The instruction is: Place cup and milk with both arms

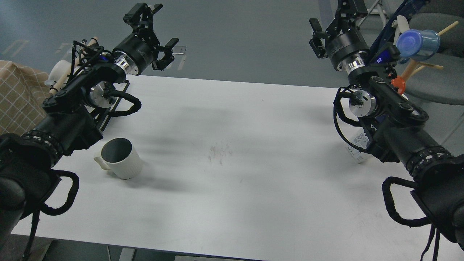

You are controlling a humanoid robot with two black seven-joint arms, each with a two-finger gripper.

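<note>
A white ribbed cup (122, 161) with a dark inside and its handle to the left stands on the white table (232, 174), front left. The milk carton (358, 148) stands near the right edge, mostly hidden behind my right forearm. My left gripper (166, 24) is open and empty, high above the table's far left edge, well beyond the cup. My right gripper (335, 14) is open and empty, raised above the far right corner beyond the carton, and partly cut by the view's top edge.
A black wire frame (116, 102) lies on the table's far left under my left arm. A peg stand with a blue cup (417, 43) and an orange piece (398, 84) stands off the right side. A checked cloth (18, 98) lies at left.
</note>
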